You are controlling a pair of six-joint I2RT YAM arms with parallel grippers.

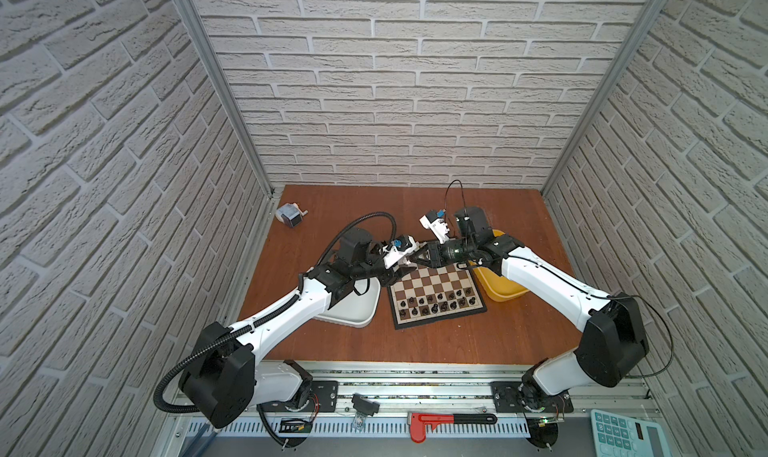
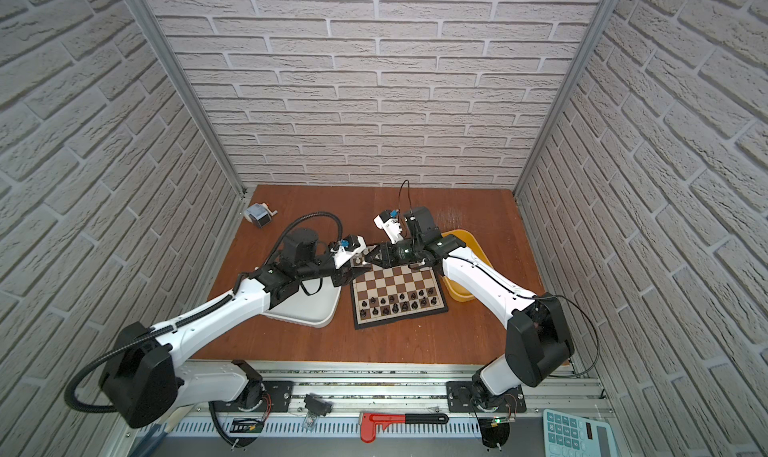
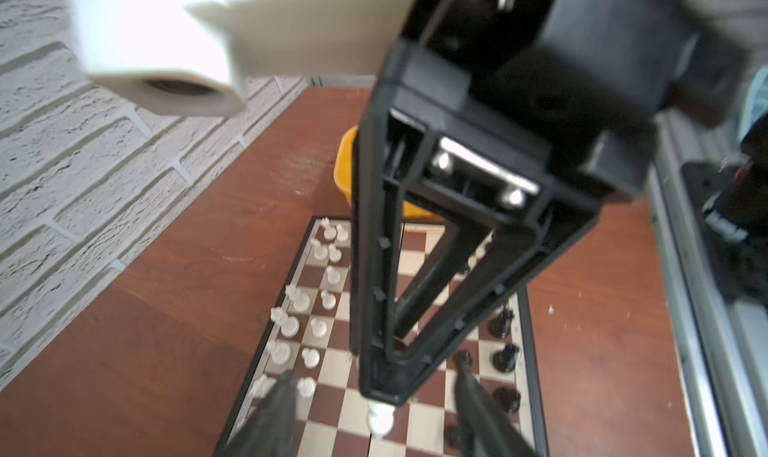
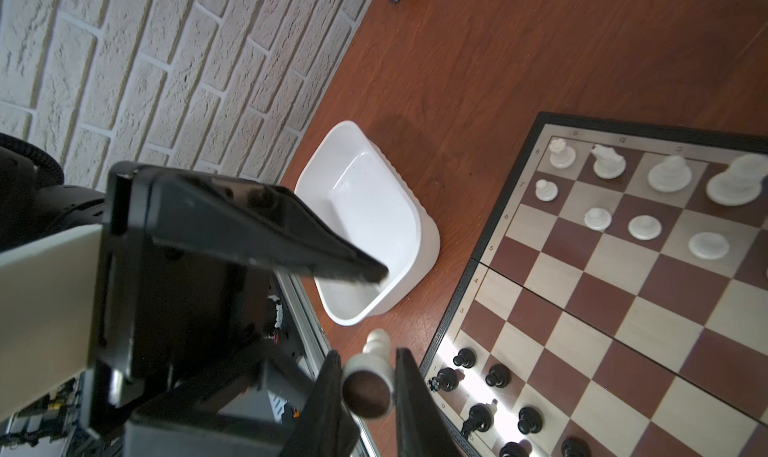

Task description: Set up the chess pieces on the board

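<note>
White bishop (image 4: 369,378) lies sideways, pinched in right tool (image 4: 367,361); left tool (image 3: 374,371) gapes empty just beside it. Best: rotate base down, lower onto board (image 4: 590,305) beneath tool, release gently.

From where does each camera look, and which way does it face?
Both top views: overhead behind the robot, looking down on the board, left arm, right arm.
Left wrist: behind the open left gripper, facing the board; right gripper fills it.
Right wrist: behind the right gripper, shut on a white piece; white tub beyond.
Both wrist views share that piece.
</note>
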